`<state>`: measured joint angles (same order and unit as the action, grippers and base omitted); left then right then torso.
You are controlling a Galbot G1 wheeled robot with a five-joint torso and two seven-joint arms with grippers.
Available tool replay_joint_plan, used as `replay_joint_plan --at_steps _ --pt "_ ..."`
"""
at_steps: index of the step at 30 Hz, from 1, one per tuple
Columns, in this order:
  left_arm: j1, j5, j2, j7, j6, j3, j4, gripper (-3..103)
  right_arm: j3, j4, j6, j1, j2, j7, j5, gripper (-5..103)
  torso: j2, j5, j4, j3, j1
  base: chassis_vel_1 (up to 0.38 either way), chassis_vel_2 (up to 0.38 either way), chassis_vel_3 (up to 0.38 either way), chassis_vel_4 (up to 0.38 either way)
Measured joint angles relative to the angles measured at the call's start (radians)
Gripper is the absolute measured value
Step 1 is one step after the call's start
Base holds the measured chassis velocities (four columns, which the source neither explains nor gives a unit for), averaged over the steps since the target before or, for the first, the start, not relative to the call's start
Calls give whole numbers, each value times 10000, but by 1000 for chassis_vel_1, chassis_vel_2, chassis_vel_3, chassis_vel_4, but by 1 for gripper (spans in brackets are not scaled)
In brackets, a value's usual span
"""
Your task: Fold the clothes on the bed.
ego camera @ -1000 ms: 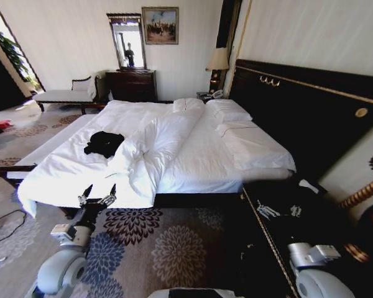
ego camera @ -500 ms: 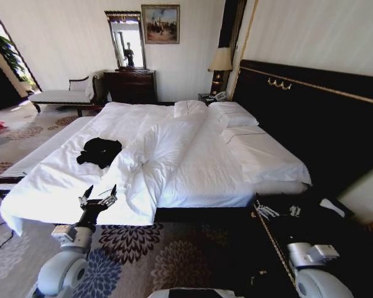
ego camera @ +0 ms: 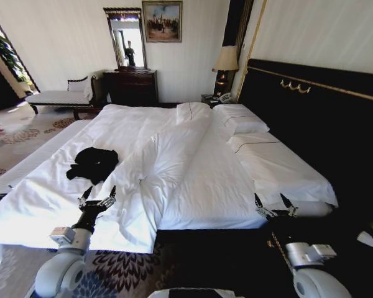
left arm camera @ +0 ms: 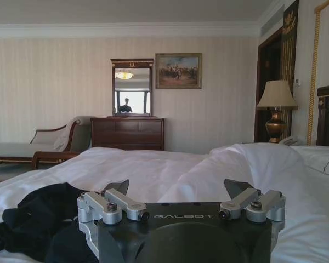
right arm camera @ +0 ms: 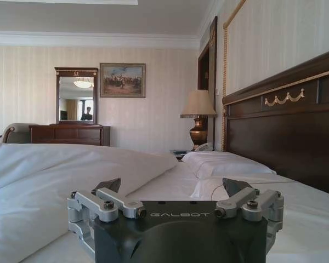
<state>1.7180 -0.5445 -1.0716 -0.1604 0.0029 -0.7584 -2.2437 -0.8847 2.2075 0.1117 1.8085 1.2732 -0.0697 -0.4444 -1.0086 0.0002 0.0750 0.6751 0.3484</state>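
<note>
We see black clothes (ego camera: 92, 164) crumpled on bed (ego camera: 205, 180), just beyond left gripper (ego camera: 97, 197), fingers spread, empty. Right gripper (ego camera: 275, 207) open, well apart. Our worry: bunched duvet (ego camera: 152, 167) beside top, snagged during grasp.

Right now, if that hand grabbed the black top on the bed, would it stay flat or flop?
Probably flop: the black top lies crumpled in soft folds on the bed. It looks thin, so likely light, and may drag across the sheet when pushed.
</note>
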Motion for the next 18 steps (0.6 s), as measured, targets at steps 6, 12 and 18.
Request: replay_joint_plan --at_steps 6,12,18 --pt "-44 1 2 -11 27 50 6 100 9 -24 -1 -28 -48 6 -6 100 0 -6 5 0 0 -227 224 226 -229" --pt "-124 1 -6 -34 38 45 92 100 31 -116 78 -141 -22 396 515 100 1 -2 2 1 2 -174 180 193 -168" --pt "-149 -106 68 -75 82 -39 100 100 112 -149 98 -122 34 348 612 100 2 -3 3 2 7 -62 61 48 -67"
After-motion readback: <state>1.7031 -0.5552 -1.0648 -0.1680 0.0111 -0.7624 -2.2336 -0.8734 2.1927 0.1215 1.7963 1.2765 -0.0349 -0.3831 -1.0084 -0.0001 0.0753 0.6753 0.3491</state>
